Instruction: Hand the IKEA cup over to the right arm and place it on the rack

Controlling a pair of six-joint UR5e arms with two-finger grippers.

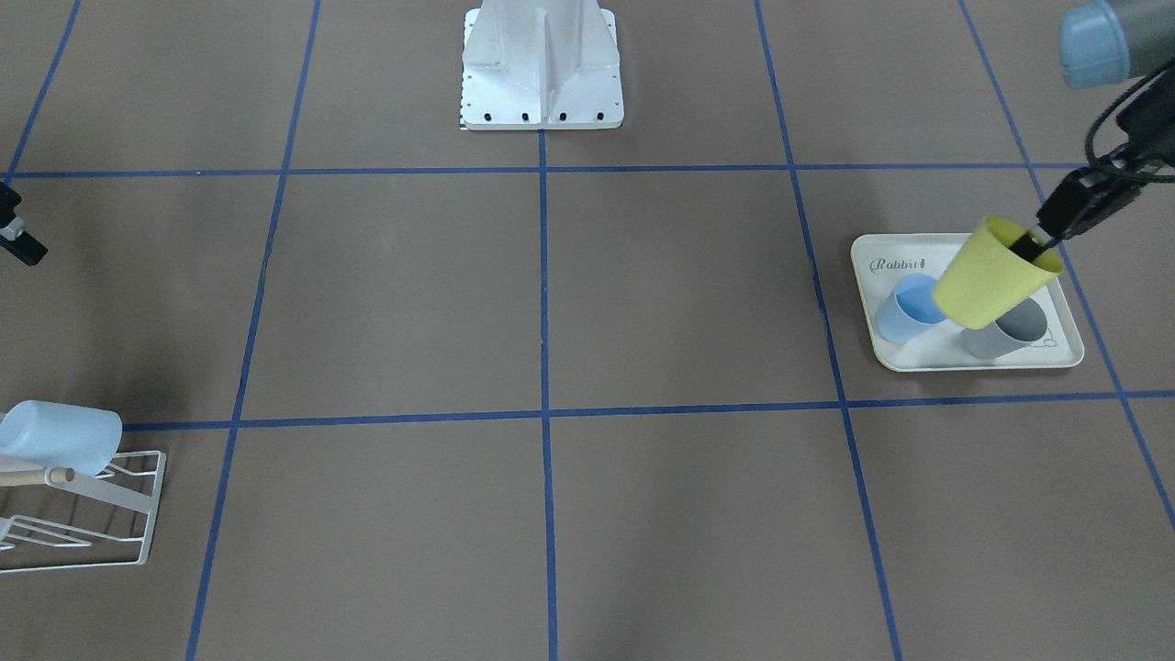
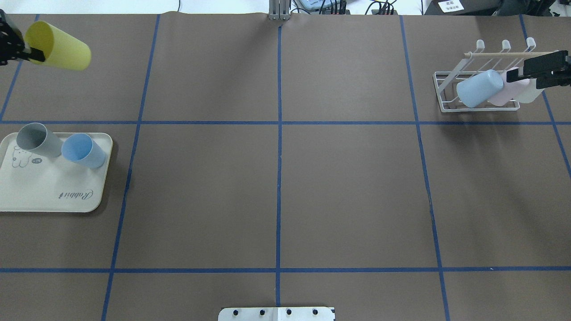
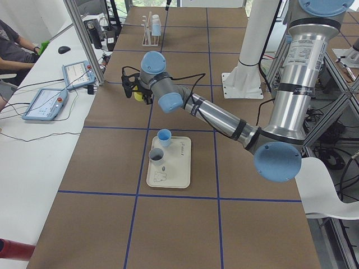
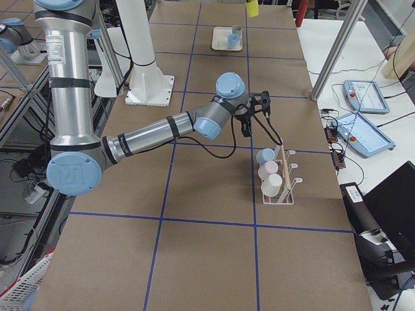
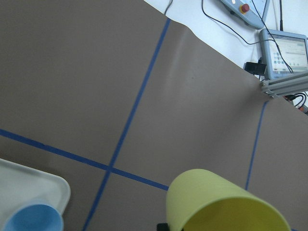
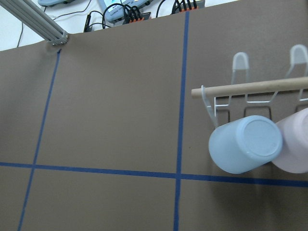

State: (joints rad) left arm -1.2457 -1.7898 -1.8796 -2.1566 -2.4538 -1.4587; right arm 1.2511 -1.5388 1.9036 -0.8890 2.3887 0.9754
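Note:
A yellow IKEA cup [image 2: 60, 48] hangs tilted in the air beyond the tray, its mouth toward my left gripper [image 2: 32, 54]. That gripper is shut on the cup's rim, one finger inside the mouth; from the front the yellow cup [image 1: 996, 274] hides part of the tray and the left gripper [image 1: 1039, 244] pinches its upper rim. The white wire rack [image 2: 446, 96] with its wooden rod stands far right. My right gripper [image 2: 517, 71] hovers over the rack's right end, open, with nothing between its fingers.
The cream rabbit-print tray [image 2: 53, 191] at the left carries a grey cup [image 2: 38, 139] and a blue cup [image 2: 83, 150]. On the rack lean a light-blue cup [image 2: 479, 88], a pink cup [image 2: 508, 91] and a white one. The robot's base plate [image 1: 542, 69] sits at the middle of the table's near edge.

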